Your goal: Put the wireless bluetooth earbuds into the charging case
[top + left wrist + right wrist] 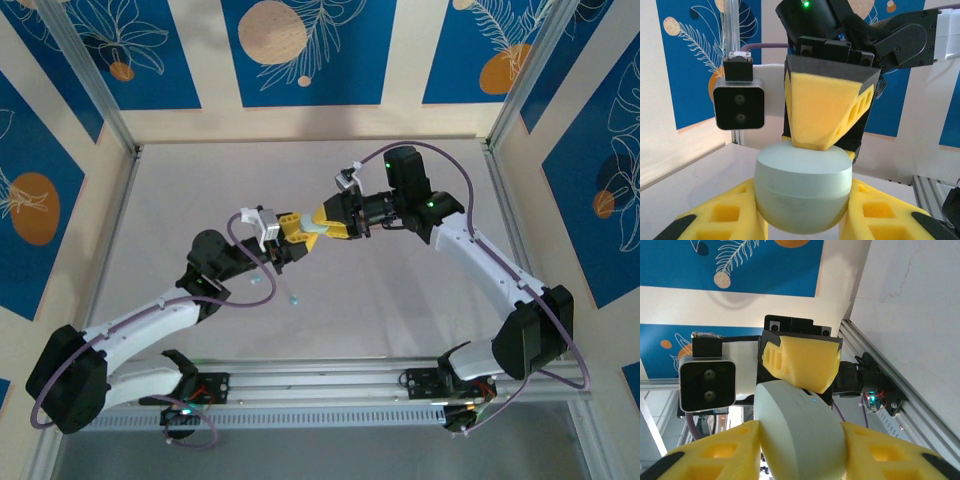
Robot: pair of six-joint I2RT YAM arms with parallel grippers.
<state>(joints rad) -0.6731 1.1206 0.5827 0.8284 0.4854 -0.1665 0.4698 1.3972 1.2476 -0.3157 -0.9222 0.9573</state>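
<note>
I look down on a pale grey table [400, 310]. Walls [300, 55] stand on its left, far and right sides, cream with blue panels that show white leaves and orange dots. A metal rail [330, 385] runs along the near edge, and both arms are fixed there.

The arms meet in the air over the middle of the table. Between them is the charging case [312, 232], a smooth mint-white pebble.

The left gripper [802, 220] has its jaws close together. Its yellow fingers [730, 215] press on the left and right sides of the case [802, 192]. The right gripper [800, 450] also has its jaws closed in on the case [800, 430], with a finger [715, 455] tight against each side. The two grips cross each other. From the left wrist I see one finger [822, 112] of the right gripper sitting on top of the case.

From the left wrist the case looks wide and low, and its seam runs side to side. From the right wrist its long side runs up the picture and leans a little left. A tiny blue light [813, 400] glows on it. From above it is too small for me to tell which way it points.

Two tiny pale blue earbuds [294, 298] lie on the table, near and a bit left of the case, apart from each other.
</note>
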